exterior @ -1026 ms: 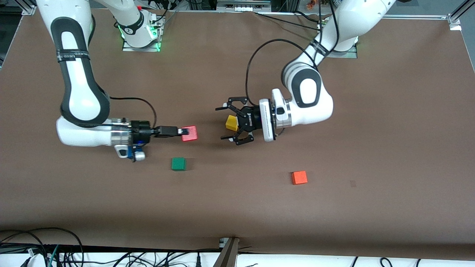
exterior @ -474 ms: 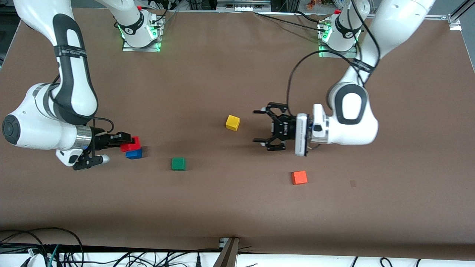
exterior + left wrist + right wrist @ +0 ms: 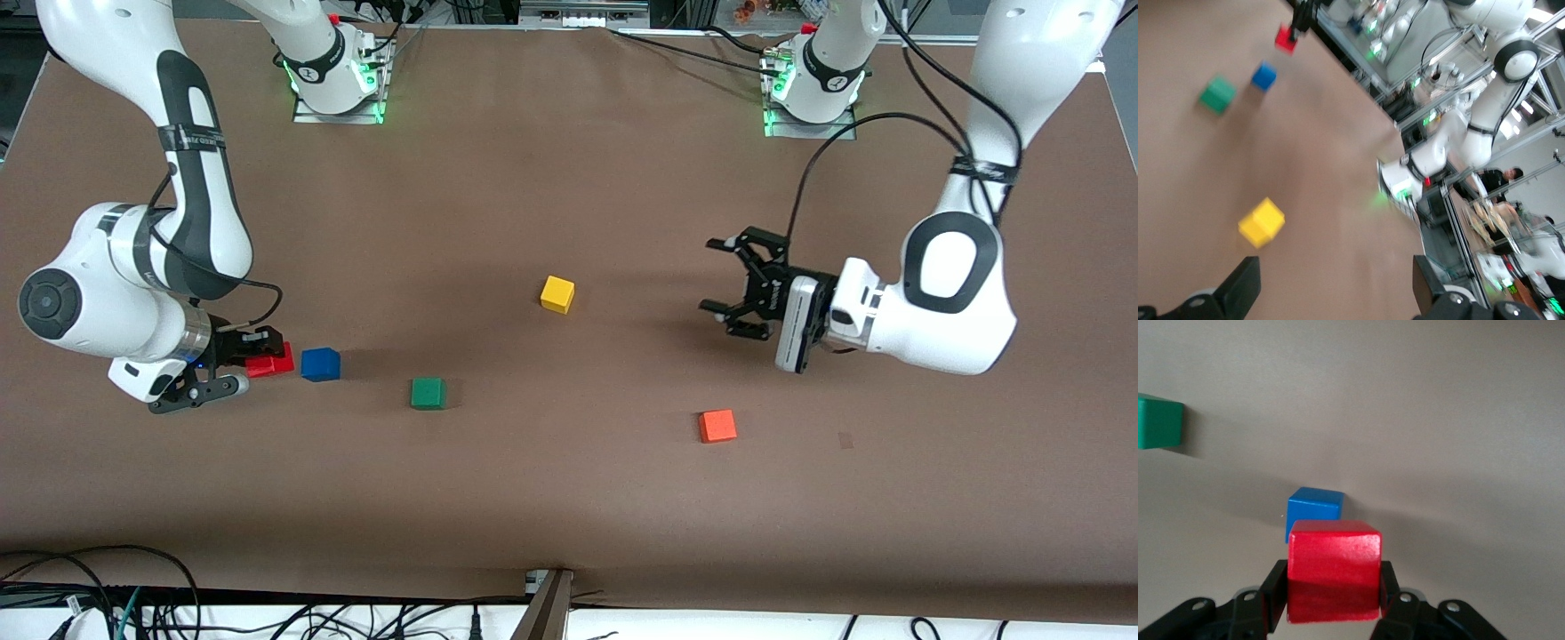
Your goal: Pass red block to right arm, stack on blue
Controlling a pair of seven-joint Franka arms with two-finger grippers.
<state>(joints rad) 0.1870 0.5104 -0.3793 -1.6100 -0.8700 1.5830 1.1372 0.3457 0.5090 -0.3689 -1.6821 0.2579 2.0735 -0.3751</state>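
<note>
While the left gripper (image 3: 731, 287) hangs open, the right gripper's (image 3: 258, 354) jaws clamp the red block (image 3: 272, 361) beside the blue (image 3: 320, 364)

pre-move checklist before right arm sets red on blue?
1. Grip: right claw shut on the red block, fingers on both its sides: ok.
2. Target free: nothing on the blue block, which sits flat on the table: ok.
3. Alignment: red block is beside the blue block toward the right arm's end, not over it: not ok.
4. Height: whether red clears the blue block's top: cannot tell.
5. Neighbours: green block is well apart from the blue block: ok.
6. Left claw open, holding nothing, over bare table near the left arm's end: ok.
</note>
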